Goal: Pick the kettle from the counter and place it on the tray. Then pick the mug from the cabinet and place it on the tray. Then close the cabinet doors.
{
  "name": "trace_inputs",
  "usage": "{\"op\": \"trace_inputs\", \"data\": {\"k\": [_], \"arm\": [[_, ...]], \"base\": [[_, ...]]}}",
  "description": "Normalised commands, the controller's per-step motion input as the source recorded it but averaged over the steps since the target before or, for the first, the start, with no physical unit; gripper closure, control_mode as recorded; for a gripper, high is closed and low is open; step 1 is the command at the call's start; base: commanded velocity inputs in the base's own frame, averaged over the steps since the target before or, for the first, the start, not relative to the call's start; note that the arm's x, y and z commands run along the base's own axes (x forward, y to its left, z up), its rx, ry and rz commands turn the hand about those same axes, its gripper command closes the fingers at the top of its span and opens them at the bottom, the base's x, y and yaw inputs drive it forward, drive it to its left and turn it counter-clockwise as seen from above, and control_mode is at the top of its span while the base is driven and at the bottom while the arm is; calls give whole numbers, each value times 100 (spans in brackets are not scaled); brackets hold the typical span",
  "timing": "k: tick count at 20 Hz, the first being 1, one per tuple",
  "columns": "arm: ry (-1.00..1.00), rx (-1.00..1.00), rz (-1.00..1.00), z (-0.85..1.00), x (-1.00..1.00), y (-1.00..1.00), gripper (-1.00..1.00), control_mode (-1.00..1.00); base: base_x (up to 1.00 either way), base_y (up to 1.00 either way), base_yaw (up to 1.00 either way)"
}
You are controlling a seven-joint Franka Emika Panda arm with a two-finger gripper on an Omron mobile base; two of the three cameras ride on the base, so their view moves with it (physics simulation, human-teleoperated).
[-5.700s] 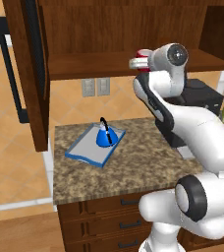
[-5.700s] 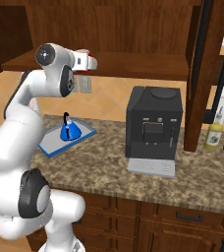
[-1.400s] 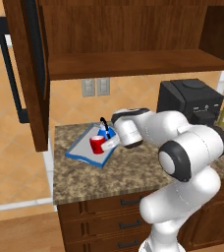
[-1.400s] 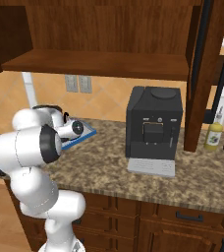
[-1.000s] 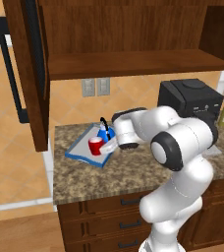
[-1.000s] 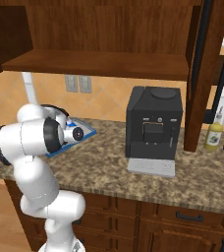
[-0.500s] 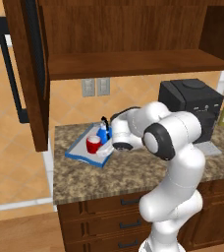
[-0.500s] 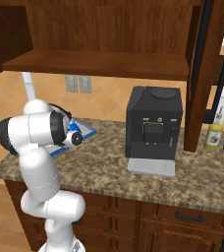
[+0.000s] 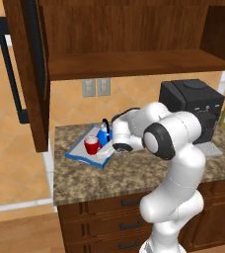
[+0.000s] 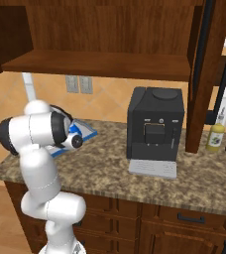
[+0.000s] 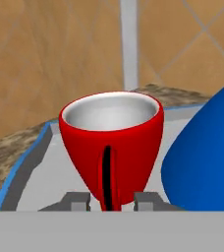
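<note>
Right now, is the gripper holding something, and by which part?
It cannot be told. The gripper has one jaw on either side of the mug, low by its handle, on the tray; a grip is not clear.

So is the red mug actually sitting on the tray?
Touching: the hand view shows the mug upright with its base resting on the tray floor, beside the kettle.

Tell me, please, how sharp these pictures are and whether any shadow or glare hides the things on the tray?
Left base view: evenly lit, slightly soft, no glare; the red mug and blue kettle read clearly on the tray. Right base view: equally soft; the cabinet interior is dim. Hand view: the mug is crisp with soft shading inside its bowl, and the kettle is cut by the frame edge.
</note>
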Motion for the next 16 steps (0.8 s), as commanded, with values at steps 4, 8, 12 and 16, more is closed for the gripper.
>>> {"op": "trace_inputs", "data": {"k": [4, 8, 12, 16], "arm": [[-3, 0, 0, 41, -34, 0, -100, -100], [-4, 2, -8, 89, -57, -17, -100, -100], [9, 1, -17, 100, -41, -21, -100, -100], [29, 0, -13, 100, -24, -16, -100, -100]], "base": [[0, 0, 0], [0, 0, 0], [0, 0, 0], [0, 0, 0]]}}
